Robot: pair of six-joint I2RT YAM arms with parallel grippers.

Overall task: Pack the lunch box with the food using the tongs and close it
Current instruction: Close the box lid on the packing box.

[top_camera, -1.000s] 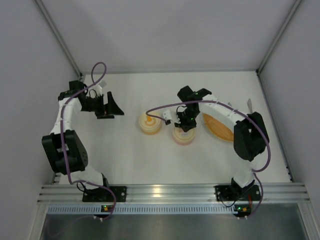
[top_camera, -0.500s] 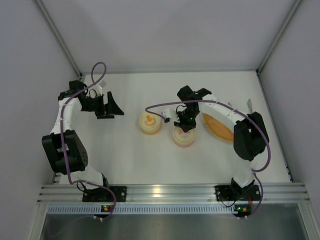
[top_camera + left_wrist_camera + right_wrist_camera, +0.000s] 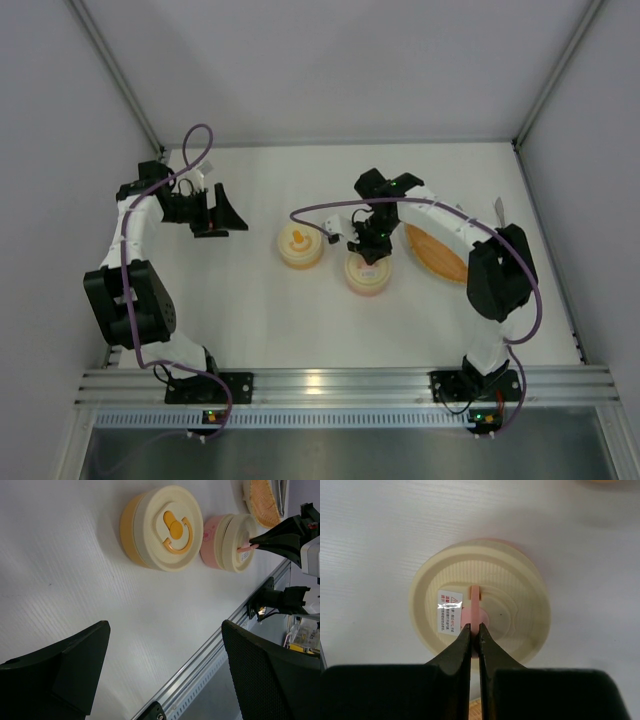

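Pink tab (image 3: 472, 611) on the cream lid (image 3: 520, 580) is pinched by the right gripper (image 3: 474, 628), jaws fully closed on it. The lid sits on the pink lunch box (image 3: 210, 550), directly under that gripper. Orange lunch box (image 3: 300, 250), lid on, is just left of the right gripper and apart from the pink one. Orange tray (image 3: 440, 258) is just right of the gripper. Grey tongs (image 3: 498, 208) lie further right, past the tray, untouched; cannot tell if they touch it. Left gripper (image 3: 165, 626) has jaws spread wide, holds nothing, and hangs over the white table (image 3: 300, 330), well to the left of both boxes.
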